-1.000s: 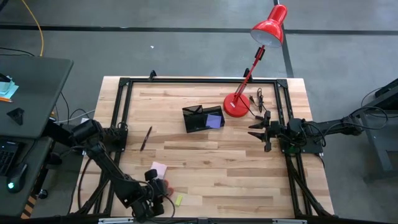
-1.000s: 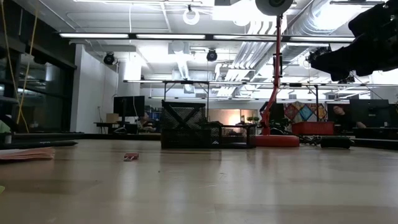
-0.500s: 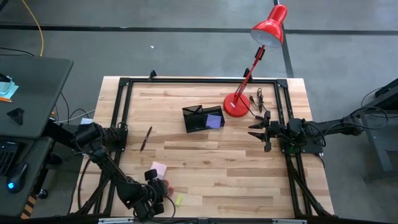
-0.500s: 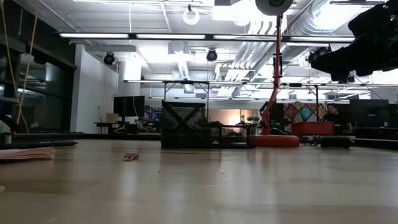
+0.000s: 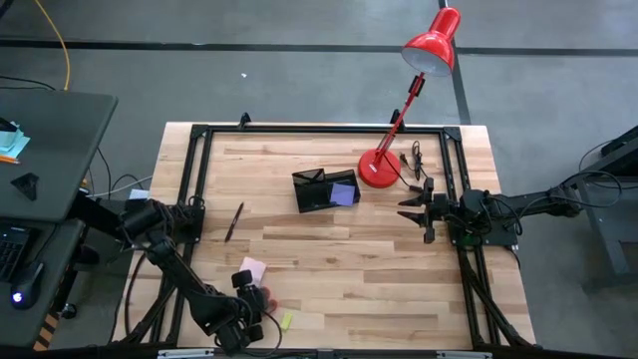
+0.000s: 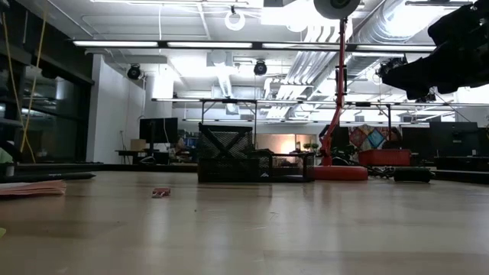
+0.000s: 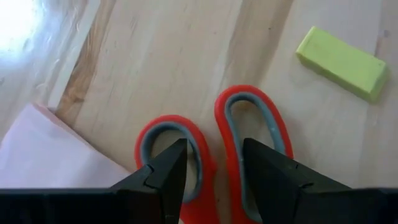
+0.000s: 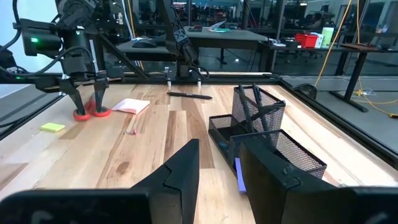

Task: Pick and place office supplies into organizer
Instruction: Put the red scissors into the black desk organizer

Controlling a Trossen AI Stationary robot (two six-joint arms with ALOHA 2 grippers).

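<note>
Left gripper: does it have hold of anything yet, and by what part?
Nothing is held. The left gripper is open over the handle loops of the red-handled scissors, which lie flat on the table. The right gripper waits open at the table's right side.

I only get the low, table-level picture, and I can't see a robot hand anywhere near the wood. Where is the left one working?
Observer: The left end effector is at the table's near left edge, its fingers open over the handle loops of red-handled scissors.
Operator: Is anything lying next to those?
Observer: Yes, a small yellow-green block and a pink square sticky-note pad lie beside them.
Operator: Is that black mesh box empty?
Observer: No. From above, a purple square pad shows inside the black mesh organizer.
</note>
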